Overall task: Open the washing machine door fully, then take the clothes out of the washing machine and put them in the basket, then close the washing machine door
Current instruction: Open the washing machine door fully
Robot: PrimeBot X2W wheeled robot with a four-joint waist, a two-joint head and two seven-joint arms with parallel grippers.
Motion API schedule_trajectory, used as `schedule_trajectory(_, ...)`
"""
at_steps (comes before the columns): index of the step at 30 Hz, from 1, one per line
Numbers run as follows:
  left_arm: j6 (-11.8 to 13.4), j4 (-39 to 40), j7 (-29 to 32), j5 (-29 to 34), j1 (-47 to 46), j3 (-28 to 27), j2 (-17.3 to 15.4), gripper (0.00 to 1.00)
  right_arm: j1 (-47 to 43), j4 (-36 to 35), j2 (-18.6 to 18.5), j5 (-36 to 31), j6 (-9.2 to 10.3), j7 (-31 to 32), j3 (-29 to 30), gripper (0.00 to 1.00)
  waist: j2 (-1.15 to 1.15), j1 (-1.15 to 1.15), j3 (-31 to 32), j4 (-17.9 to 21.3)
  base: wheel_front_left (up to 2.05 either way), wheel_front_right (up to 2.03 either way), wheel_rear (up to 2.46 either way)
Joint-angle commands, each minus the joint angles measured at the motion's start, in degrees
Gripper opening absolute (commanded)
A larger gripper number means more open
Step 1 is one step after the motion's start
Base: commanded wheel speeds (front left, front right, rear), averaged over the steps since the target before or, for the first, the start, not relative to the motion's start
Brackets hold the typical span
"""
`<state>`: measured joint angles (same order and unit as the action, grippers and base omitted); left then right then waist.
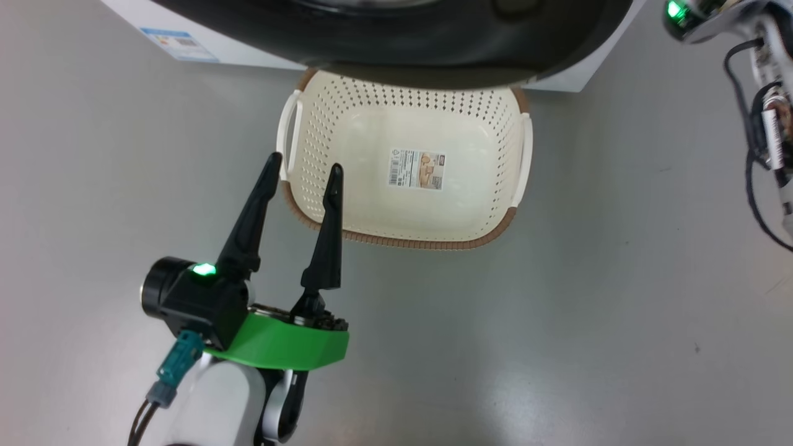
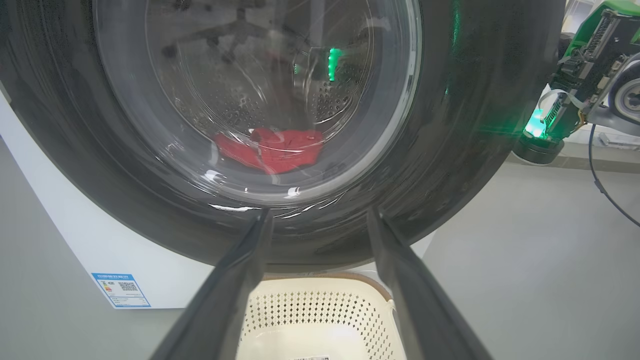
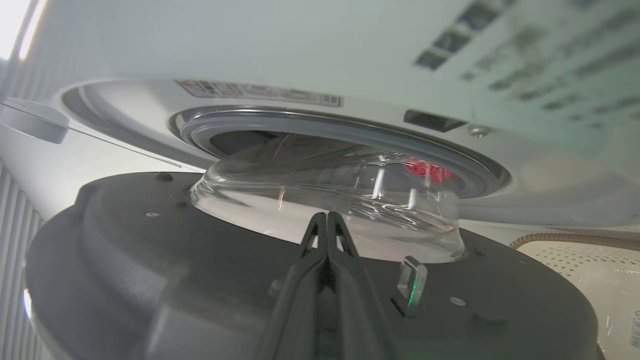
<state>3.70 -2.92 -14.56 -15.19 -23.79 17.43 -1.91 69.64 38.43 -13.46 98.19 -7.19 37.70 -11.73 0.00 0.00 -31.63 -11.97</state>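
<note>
Jaws of left gripper (image 1: 304, 164): apart, nothing between them. Its fingers (image 1: 248, 223) rise from the lower left of the head view, tips overlapping the left edge of the basket (image 1: 403, 241).
Jaws of right gripper (image 3: 327, 216): pressed together, nothing held. The tips are at the centre of the right wrist view, at the foot of the glass bowl (image 3: 325, 200) on the inner face of the washing machine door (image 3: 150, 260); contact cannot be told.
Door: ajar, with the bowl partly out of the grey rubber ring (image 3: 310, 122). Its black rim spans the top of the head view.
White washing machine (image 1: 133, 15): upper left of the head view, with blue sticker (image 1: 179, 44).
Red clothes (image 2: 270, 150): low in the drum (image 2: 330, 100), centre of the left wrist view, seen through the glass.
Cream basket: on the grey floor (image 1: 619, 310), far edge under the door, label (image 1: 416, 168) on its bottom.
</note>
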Motion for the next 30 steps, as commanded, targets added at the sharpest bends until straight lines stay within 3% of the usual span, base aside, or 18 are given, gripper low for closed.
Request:
schedule_trajectory(1, 0.5, 1.0, -0.4, 0.3, -0.1, -2.0, -1.0, 1.00, -1.8, -2.3, 1.9, -1.0, -0.30, 0.8, -0.8, 0.00, 0.00, 0.00, 1.0, 0.6, 0.00, 0.00, 0.00)
schedule_trajectory(25, -0.4, -1.9, -0.4, 1.3, 3.1, -4.8, -1.0, 1.00, -10.7, -3.2, 4.6, -4.8, -0.30, 3.7, -4.4, 0.00, 0.00, 0.00, 8.8, 4.2, 0.00, 0.00, 0.00)
schedule_trajectory(30, -0.6, -2.0, -0.4, 1.2, 3.9, -5.8, -1.0, 1.00, -11.3, -1.6, 5.0, -6.1, -0.30, 1.1, -4.0, 0.04, 0.00, 0.00, 9.3, 4.9, 0.00, 0.00, 0.00)
